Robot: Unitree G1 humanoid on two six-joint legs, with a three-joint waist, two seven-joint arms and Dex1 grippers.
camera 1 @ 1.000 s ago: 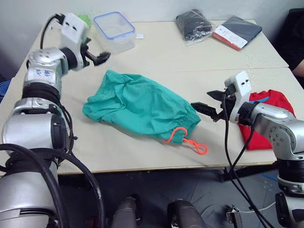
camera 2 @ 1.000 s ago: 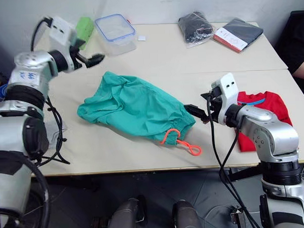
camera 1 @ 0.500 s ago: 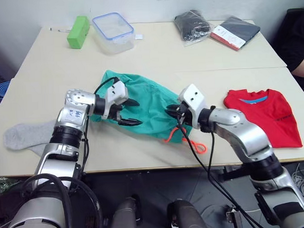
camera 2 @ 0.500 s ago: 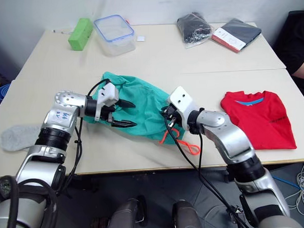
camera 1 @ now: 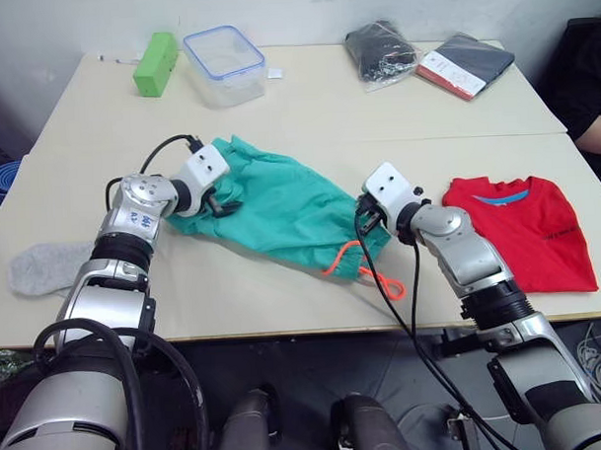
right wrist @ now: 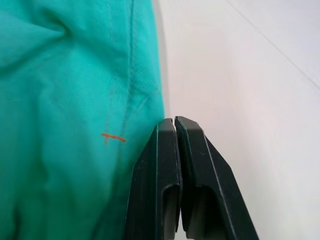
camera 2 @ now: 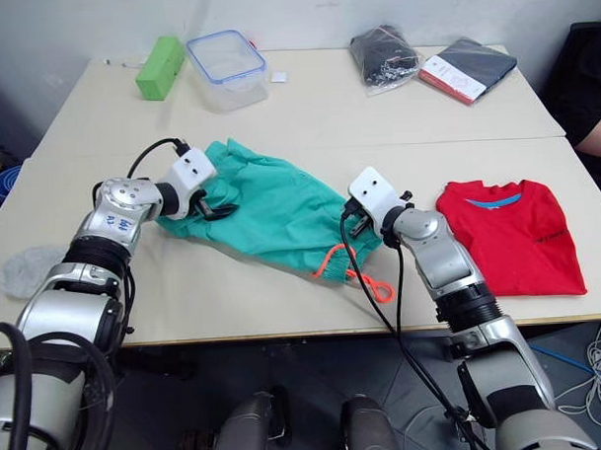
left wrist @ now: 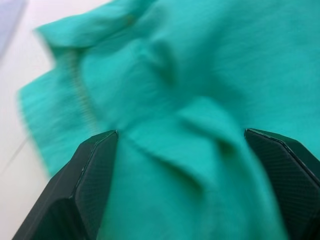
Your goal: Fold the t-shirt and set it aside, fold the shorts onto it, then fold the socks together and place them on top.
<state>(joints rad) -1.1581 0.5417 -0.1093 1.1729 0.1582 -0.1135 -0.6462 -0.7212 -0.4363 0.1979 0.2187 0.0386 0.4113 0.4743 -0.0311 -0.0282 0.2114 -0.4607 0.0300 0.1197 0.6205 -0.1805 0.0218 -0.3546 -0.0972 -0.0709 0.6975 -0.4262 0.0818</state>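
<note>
Teal-green cloth shorts [camera 1: 280,204] between our pincers, left gripper [left wrist: 195,165] wide open over them, right gripper [right wrist: 175,150] closed at their waistband edge, whether pinching cloth we cannot tell

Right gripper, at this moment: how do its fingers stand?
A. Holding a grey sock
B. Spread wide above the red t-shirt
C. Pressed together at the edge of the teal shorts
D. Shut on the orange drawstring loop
C. In the right wrist view the right gripper has its two black fingers pressed flat together beside the shorts hem, with no cloth seen between them.
</note>
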